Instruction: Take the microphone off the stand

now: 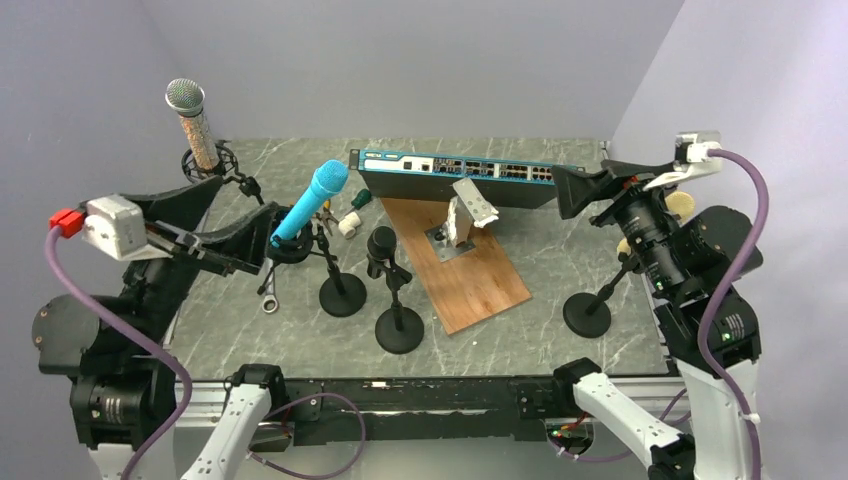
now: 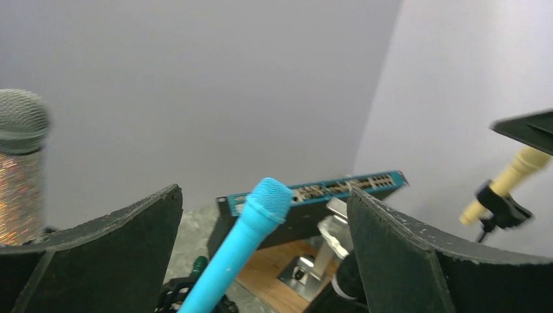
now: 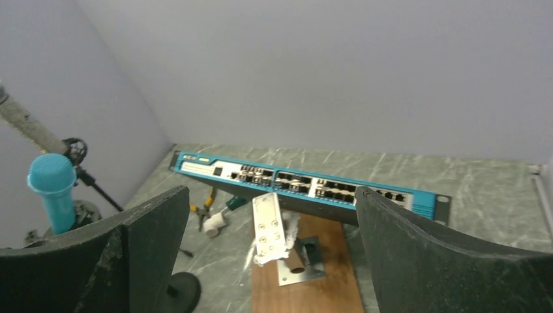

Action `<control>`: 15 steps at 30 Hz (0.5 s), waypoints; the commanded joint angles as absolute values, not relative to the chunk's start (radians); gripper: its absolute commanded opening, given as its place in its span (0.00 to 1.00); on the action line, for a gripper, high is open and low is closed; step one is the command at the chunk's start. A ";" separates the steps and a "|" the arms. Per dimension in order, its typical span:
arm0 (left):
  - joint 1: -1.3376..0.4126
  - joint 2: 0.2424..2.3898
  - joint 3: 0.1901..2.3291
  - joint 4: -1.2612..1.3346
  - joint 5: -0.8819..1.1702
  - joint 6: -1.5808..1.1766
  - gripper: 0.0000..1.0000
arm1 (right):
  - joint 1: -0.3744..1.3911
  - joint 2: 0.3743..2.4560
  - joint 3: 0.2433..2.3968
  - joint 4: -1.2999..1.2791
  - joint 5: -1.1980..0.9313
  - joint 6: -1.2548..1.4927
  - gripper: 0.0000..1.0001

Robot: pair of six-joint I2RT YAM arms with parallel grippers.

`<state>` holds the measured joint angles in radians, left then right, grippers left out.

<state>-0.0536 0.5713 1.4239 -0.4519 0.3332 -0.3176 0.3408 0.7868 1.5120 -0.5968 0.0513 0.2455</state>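
Looking like nothing's done yet: blue microphone (image 1: 310, 203) sits in its stand (image 1: 292, 252) near the table's (image 1: 560, 250) left edge, left gripper (image 1: 245, 220) and right gripper (image 1: 562, 192) both gaping, empty.

4 microphones are showing: 1 blue microphone (image 1: 312, 200), 1 sparkly microphone (image 1: 192, 125) with a silver head, 1 black microphone (image 1: 381, 248) and 1 cream microphone (image 2: 515, 173). 3 round black stand feet are sitting in plain sight: 1 left foot (image 1: 342, 298), 1 middle foot (image 1: 399, 332) and 1 right foot (image 1: 587, 316). Other stand parts are hiding too much to count. 1 blue box (image 1: 455, 170) with many little holes is lying there. 1 wooden board (image 1: 480, 285) is lying there too, with 1 metal bracket (image 1: 468, 212) standing on it. 1 wrench (image 1: 268, 292) is lying flat. 1 table (image 1: 560, 250) is holding it all. 2 robot arms are reaching in: 1 left arm (image 1: 150, 235) and 1 right arm (image 1: 680, 260).
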 commanded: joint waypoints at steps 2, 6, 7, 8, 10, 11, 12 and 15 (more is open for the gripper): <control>-0.051 0.662 1.418 -0.368 0.646 -0.364 0.99 | 0.334 0.805 1.458 -0.498 -0.067 0.305 1.00; -0.050 0.685 1.380 -0.308 0.727 -0.441 0.99 | 0.336 0.778 1.364 -0.428 -0.158 0.308 1.00; -0.050 0.687 1.366 -0.286 0.746 -0.463 0.99 | 0.335 0.773 1.338 -0.403 -0.202 0.310 1.00; -0.050 0.689 1.354 -0.276 0.758 -0.480 0.99 | 0.336 0.773 1.315 -0.385 -0.241 0.316 1.00; -0.051 0.691 1.327 -0.270 0.764 -0.501 0.99 | 0.336 0.785 1.280 -0.369 -0.284 0.350 1.00; -0.051 0.688 1.310 -0.267 0.765 -0.505 0.99 | 0.336 0.795 1.265 -0.373 -0.290 0.383 1.00; -0.051 0.682 1.292 -0.260 0.765 -0.507 0.99 | 0.336 0.808 1.255 -0.379 -0.297 0.407 1.00; -0.051 0.663 1.226 -0.231 0.767 -0.531 0.99 | 0.335 0.837 1.220 -0.392 -0.383 0.445 1.00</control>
<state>-0.0536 0.6861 1.2762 -0.3145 0.7166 -0.4736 0.3405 0.8013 1.2522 -0.4400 -0.2462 0.3641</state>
